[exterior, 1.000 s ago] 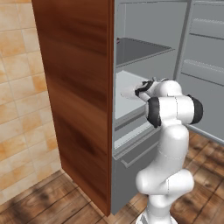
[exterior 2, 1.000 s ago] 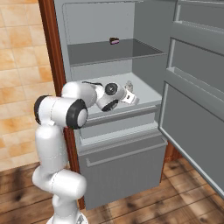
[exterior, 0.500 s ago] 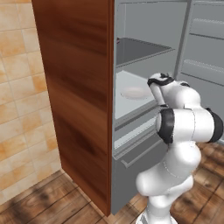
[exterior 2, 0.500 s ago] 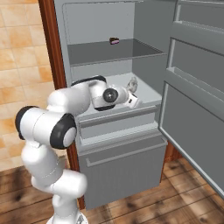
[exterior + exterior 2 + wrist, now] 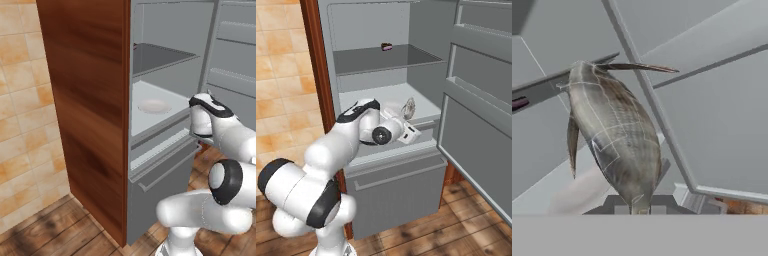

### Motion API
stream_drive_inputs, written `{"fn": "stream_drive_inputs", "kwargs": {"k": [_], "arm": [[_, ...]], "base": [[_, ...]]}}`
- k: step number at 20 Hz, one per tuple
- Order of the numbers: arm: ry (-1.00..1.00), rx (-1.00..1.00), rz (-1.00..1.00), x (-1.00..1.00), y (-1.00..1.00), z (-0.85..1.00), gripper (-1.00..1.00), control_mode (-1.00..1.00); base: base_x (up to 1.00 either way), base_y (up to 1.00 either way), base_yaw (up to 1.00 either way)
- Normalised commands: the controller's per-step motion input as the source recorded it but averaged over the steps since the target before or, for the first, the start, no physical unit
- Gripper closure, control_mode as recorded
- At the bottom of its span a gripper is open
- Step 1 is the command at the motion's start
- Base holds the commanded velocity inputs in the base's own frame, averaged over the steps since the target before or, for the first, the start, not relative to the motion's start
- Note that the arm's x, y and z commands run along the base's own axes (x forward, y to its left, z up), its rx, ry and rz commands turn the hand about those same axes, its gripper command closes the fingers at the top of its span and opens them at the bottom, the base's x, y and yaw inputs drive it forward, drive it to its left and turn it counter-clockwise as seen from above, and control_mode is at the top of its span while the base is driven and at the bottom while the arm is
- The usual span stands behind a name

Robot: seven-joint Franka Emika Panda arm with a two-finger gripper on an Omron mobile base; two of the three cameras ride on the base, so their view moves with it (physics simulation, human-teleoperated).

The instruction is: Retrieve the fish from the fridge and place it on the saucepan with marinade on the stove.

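Retrieval stage. The fridge (image 5: 381,75) stands open, its door (image 5: 481,125) swung to the right of the right base view. The claw (image 5: 408,117) is closed on the fish (image 5: 408,107), which hangs at frame centre just in front of the middle shelf (image 5: 386,97), clear of the shelf surface. A pale plate (image 5: 154,106) lies on that shelf at the centre of the left base view, and a small dark item (image 5: 386,46) sits on the upper shelf near the top centre.

Done, by judgement: fish grasped and lifted out. Left: carrying it to the stove and setting it on the saucepan.

In the hand view the fish (image 5: 614,132) runs from the fingertips at bottom centre up toward the upper left, tail pinched, long axis roughly in line with the claw.
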Motion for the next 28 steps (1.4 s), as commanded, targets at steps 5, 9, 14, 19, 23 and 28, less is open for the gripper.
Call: {"fn": "stream_drive_inputs", "kwargs": {"k": [5,9,14,19,23,28], "arm": [[0.04,0.07,0.0,-0.76,-0.02,0.87,1.0,-1.0],[0.08,0.06,0.0,-0.56,0.0,1.0,1.0,-1.0],[0.1,0.06,0.0,-0.47,0.0,1.0,1.0,-1.0],[0.13,0.07,0.0,-0.34,0.0,1.0,1.0,-1.0],[0.15,0.06,0.0,-0.3,0.0,1.0,1.0,-1.0],[0.16,0.07,0.0,-0.36,0.0,1.0,1.0,-1.0]], "base": [[0.0,0.0,0.0],[0.0,0.0,0.0],[0.0,0.0,0.0],[0.0,0.0,0.0],[0.0,0.0,0.0],[0.0,0.0,0.0]]}}
